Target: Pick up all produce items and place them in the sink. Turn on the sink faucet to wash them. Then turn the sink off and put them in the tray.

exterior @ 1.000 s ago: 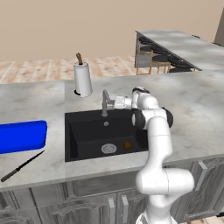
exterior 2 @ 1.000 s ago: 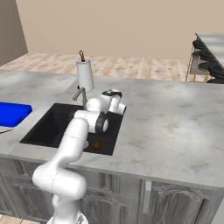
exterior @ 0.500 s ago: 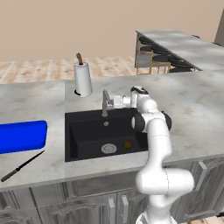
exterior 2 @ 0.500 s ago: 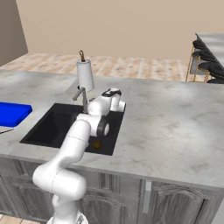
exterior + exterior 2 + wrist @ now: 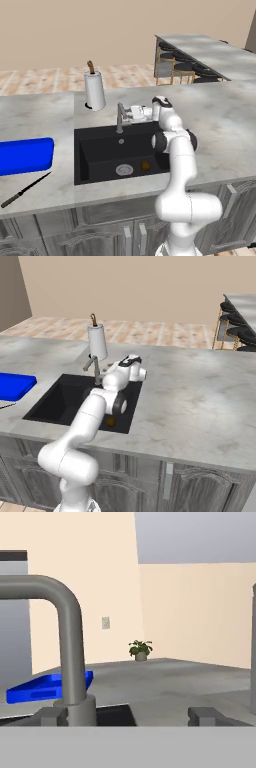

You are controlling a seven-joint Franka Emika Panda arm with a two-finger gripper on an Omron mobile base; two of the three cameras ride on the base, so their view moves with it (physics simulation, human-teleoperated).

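The tool (image 5: 130, 717) is held level beside the smooth grey metal faucet (image 5: 120, 116), fingers spread apart and clamped on nothing. A small round brownish fruit (image 5: 145, 165) is seen on the black rectangular sink (image 5: 95, 150) floor, near the silver drain (image 5: 124, 170). The flat blue tray (image 5: 24, 156) is set on the marbled counter (image 5: 225, 120).

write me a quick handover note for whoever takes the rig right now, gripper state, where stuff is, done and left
Gripper: open, holding nothing, level with the faucet base, stem by one fingertip.
Produce: one small round brownish item on the sink floor, beside the drain.
Tray: blue, on the counter left of the sink, nothing seen in it.
Knife lies on the counter in front of the tray.
Done: produce is in the sink.
No water visible; whether washing has happened can't be told.
Left: confirm wash and faucet off, then lift the produce into the tray.
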